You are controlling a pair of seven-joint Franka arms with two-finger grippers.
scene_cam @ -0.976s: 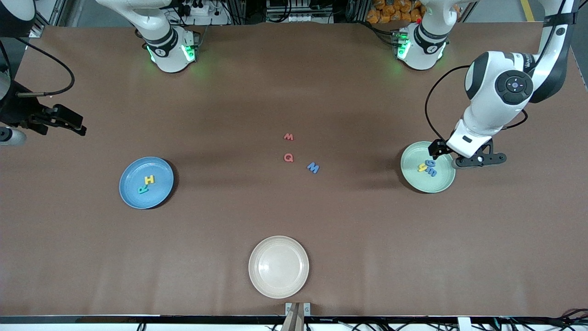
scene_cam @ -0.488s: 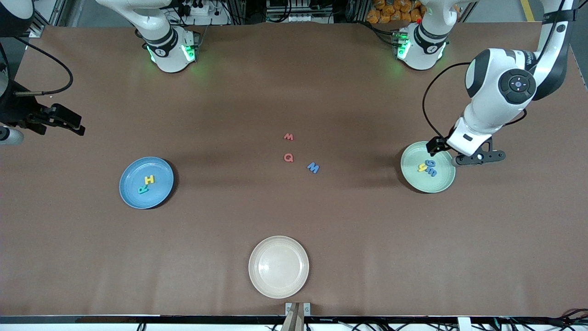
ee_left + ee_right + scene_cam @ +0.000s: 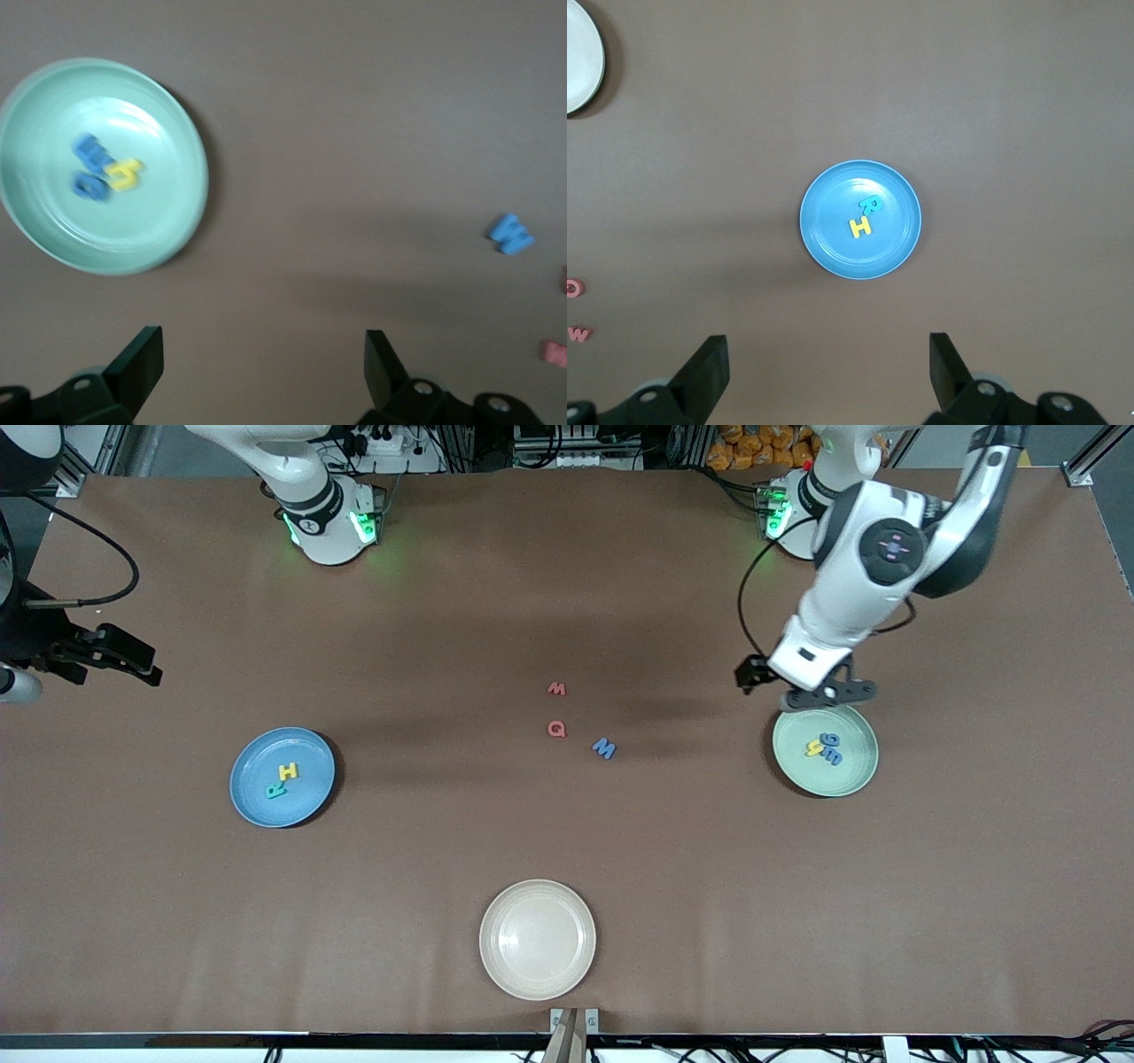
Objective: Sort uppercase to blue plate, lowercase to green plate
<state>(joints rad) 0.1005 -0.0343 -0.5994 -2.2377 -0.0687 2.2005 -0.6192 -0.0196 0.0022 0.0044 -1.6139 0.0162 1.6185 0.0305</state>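
the left end effector hung spread and empty over the counter, just at the rim of the green plate on the side toward the robots' edge. that plate sat near the left arm's end and held a yellow letter, a blue g and a blue m, bunched together and touching. the right end effector waited, also spread and empty, over the counter's edge at the right arm's end, looking down on the blue plate, where a yellow H and a green R lay side by side.

three letters were left loose mid-counter: a small red w toward the robots' edge, a red Q just nearer the camera, and a blue W beside the Q toward the left arm's end. a cream plate sat empty by the camera-side edge.

the letters looked like thin foam: very light, soft, a little squashy, and lying flat, so likely hard to get fingers under. pinching straight down across a narrow stroke, say the w's outer arms or the Q's ring, with gentle pressure, seemed the safest hold; a hard squeeze might buckle the piece or flick it away.
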